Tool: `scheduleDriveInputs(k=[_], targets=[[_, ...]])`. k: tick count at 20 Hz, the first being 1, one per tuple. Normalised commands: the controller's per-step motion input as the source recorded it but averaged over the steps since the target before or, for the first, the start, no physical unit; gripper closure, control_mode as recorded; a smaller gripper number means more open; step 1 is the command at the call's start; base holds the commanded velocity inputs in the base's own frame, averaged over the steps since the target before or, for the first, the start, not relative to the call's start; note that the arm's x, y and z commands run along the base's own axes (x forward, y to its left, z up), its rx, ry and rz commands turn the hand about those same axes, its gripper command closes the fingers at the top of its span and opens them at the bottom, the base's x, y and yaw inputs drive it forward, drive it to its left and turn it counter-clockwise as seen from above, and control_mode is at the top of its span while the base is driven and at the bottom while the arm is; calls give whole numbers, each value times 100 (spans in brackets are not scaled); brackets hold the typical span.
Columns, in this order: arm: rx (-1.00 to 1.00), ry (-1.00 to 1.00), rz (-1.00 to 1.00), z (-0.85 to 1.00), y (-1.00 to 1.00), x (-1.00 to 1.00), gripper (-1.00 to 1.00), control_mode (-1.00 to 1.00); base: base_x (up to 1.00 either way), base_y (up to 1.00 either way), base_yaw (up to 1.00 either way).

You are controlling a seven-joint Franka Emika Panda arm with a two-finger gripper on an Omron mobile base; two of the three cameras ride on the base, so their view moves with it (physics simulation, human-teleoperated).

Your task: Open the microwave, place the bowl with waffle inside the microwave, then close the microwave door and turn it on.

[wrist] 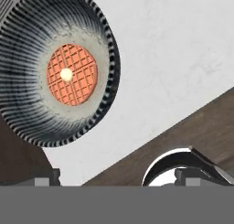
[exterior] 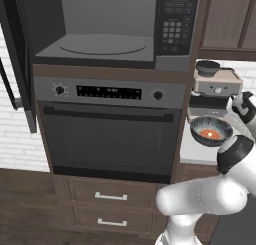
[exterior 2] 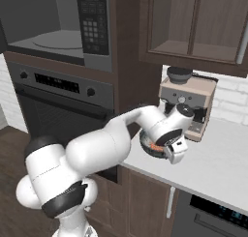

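Fingertips of the gripper (wrist: 116,177) stand released, apparently off to the side of the bowl (wrist: 57,67); beside the bowl runs the counter edge (wrist: 151,138), so a nudge could tip it off.

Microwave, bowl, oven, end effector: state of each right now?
microwave: cavity exposed, nothing on its turntable
microwave door: swung wide open to the left
bowl: upright on the counter by the espresso machine, waffle inside, not gripped
oven: door shut
drawers: shut
end effector: open, holding nothing, beside the bowl
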Motion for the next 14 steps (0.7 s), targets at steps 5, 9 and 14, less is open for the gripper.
scheduleDriveInputs(k=[5,9,14], targets=[[1,2,-2,-34,-21,18,-100,-100,0,0,0],[4,0,-4,-27,-35,19,-100,-100,0,0,0],[3,0,-3,-18,-26,31,-100,-100,0,0,0]])
